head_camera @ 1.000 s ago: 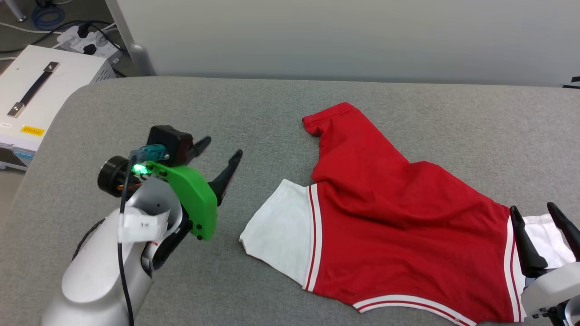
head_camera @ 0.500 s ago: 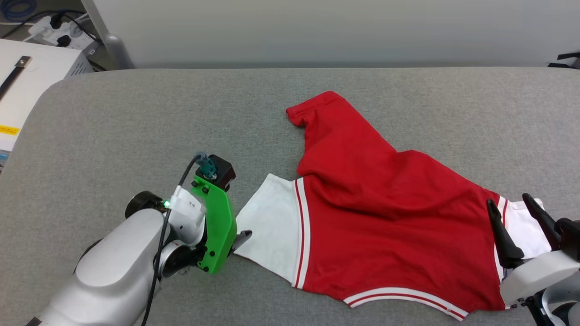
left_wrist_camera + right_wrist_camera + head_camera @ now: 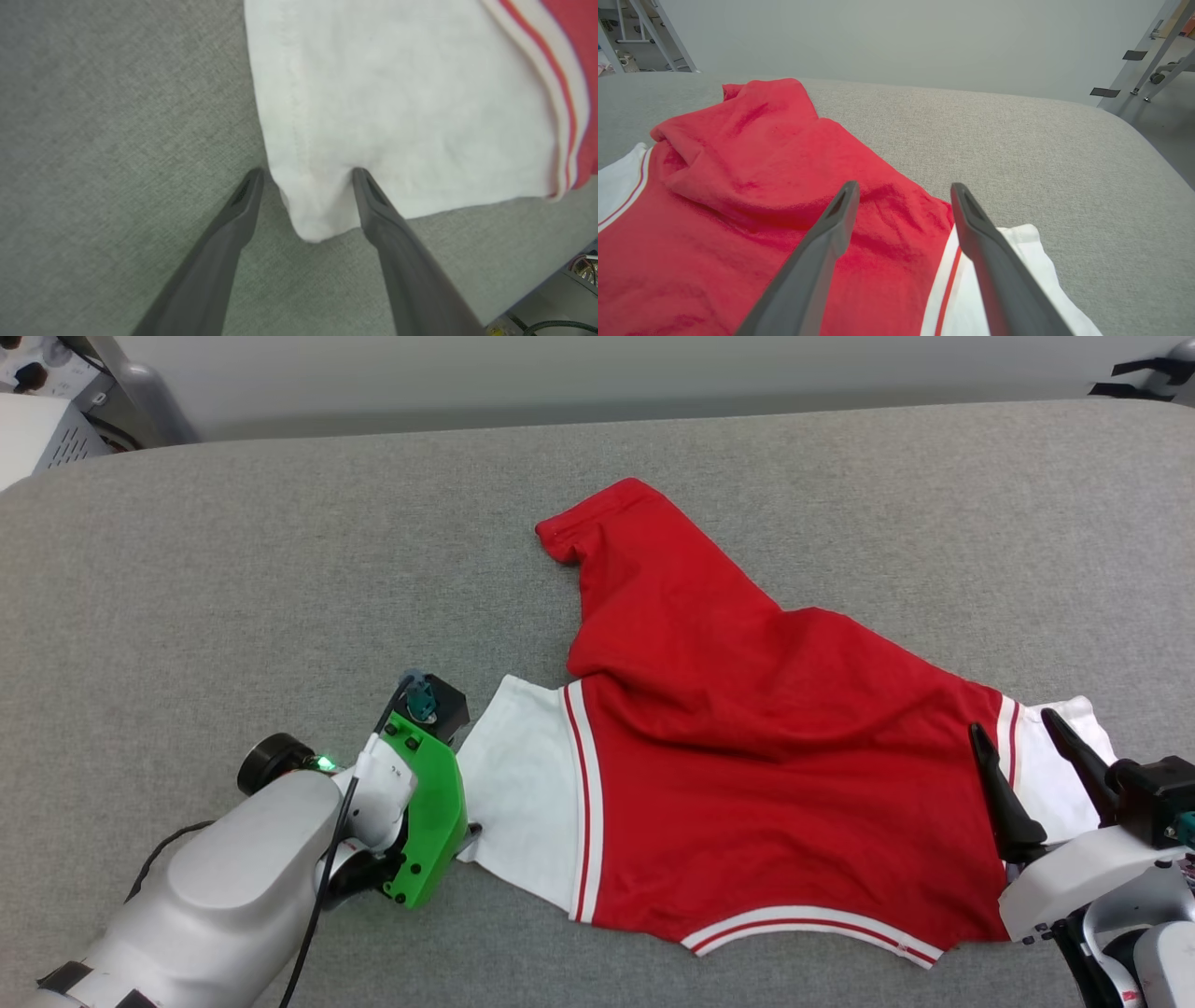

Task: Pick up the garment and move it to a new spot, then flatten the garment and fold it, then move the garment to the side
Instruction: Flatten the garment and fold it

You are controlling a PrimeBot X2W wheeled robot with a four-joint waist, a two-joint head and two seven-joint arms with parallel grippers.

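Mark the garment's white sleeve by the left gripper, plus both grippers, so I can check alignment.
white sleeve (image 3: 397,107), left wrist view, middle of the white cloth.
left gripper (image 3: 306,171), left wrist view, midway between open fingertips, sleeve corner between them.
right gripper (image 3: 904,184), right wrist view, midway between open fingertips.

Legible markings: none.
No word, number or label could be read on the garment (image 3: 747,784) or elsewhere.
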